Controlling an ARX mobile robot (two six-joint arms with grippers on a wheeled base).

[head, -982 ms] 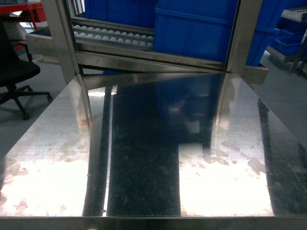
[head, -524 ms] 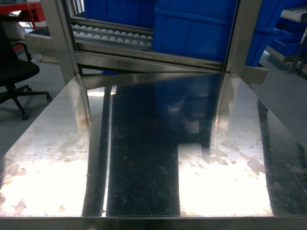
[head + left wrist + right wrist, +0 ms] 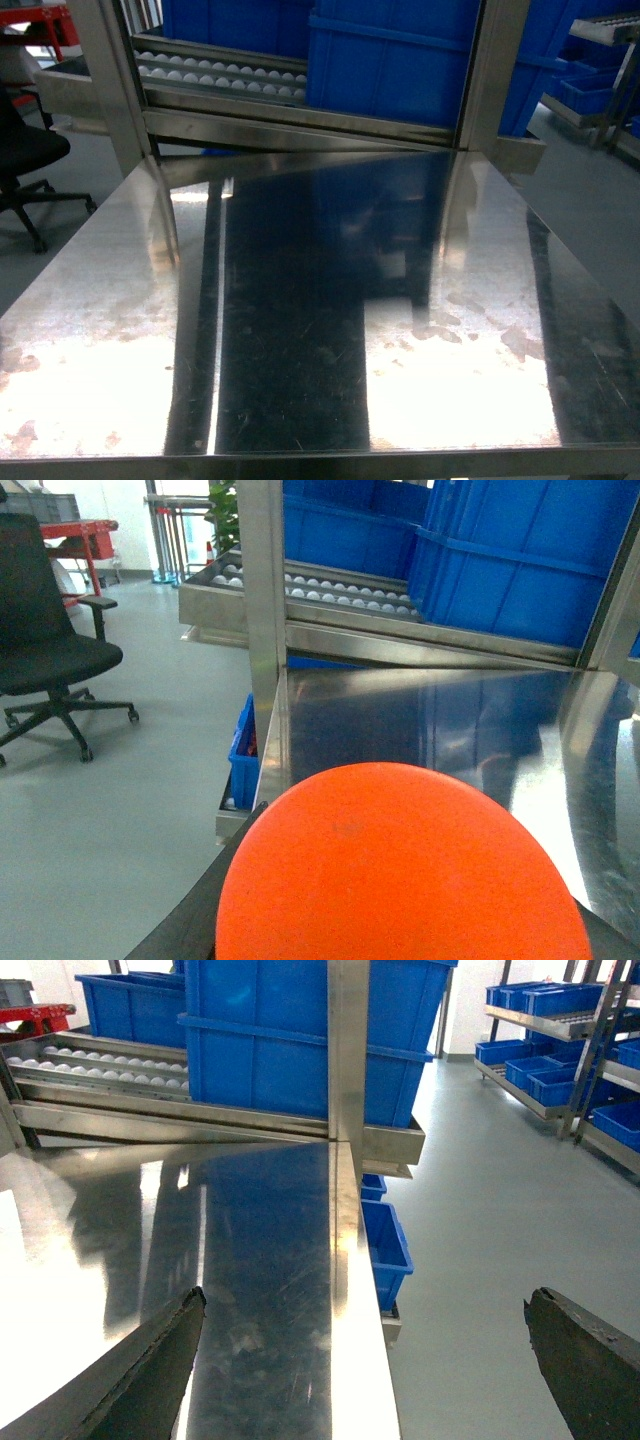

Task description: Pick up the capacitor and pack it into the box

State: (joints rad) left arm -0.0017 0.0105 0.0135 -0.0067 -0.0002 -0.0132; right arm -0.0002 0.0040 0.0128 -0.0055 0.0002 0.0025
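The box is out of view in all three views. A large round orange object [image 3: 400, 870] fills the bottom of the left wrist view, close to the camera. It hides the left gripper's jaws, and I cannot tell whether it is the capacitor or whether the gripper holds it. Only dark fingers show at its lower left and lower right. My right gripper [image 3: 362, 1305] is open over the right edge of the steel table [image 3: 260, 1260], its two dark fingertips far apart with nothing between them. Neither gripper appears in the head view.
The bare, reflective steel table [image 3: 300, 300] fills the head view. Behind it stand a steel frame with a roller rack [image 3: 220, 75] and big blue bins [image 3: 390, 60]. An office chair [image 3: 50, 650] is on the floor at left. Small blue bins [image 3: 385, 1240] sit below the table's right edge, with shelving [image 3: 560, 1040] further right.
The head view has shifted: the rack, posts and table have slid a little to the left in the picture. Nothing on the table has changed.
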